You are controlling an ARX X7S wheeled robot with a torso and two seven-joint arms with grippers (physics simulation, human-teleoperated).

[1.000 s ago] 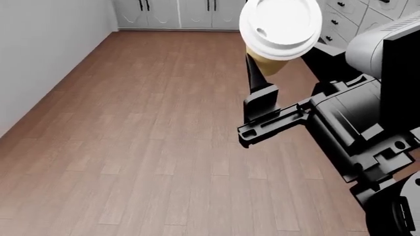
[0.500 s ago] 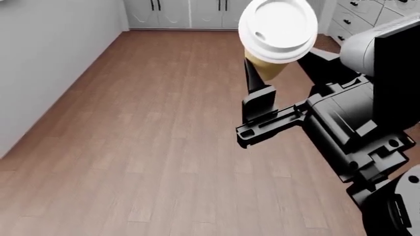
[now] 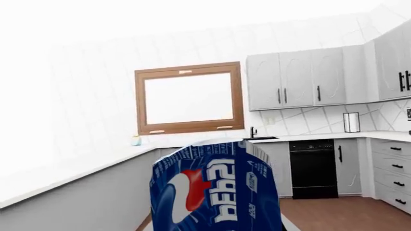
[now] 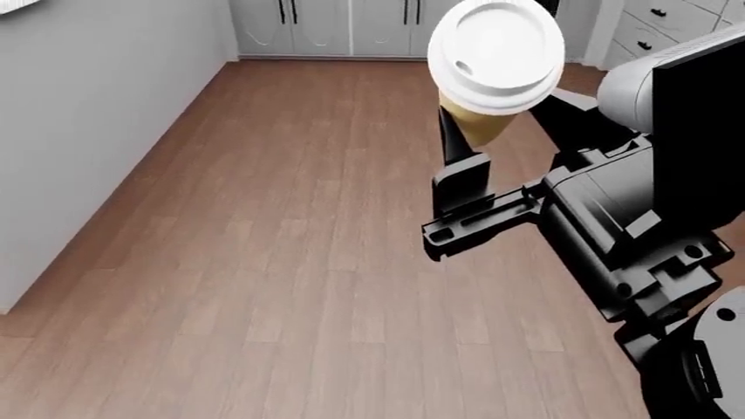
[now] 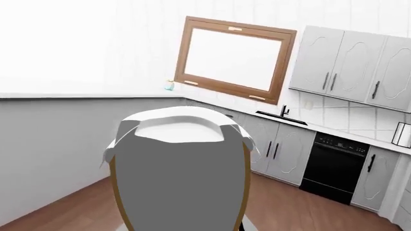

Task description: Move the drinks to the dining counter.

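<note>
Coffee cup (image 4: 494,65), tan w/ white lid, held upright in the right gripper (image 4: 466,131), fingers closed on its lower body, high above the wood floor (image 4: 268,262); in right wrist view cup (image 5: 183,168) fills the foreground. Soda can (image 3: 215,187) sits close to the left wrist cam, apparently gripped, but left pincer itself not visible, so can't tell its opening. Grey side of a white-topped counter at robot's left; cabinets (image 4: 338,22) ahead.

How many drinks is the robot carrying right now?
2. The soda can fills the left wrist view, apparently held in the left gripper, which is out of sight. The coffee cup is held up by the right gripper over the wood floor.
</note>
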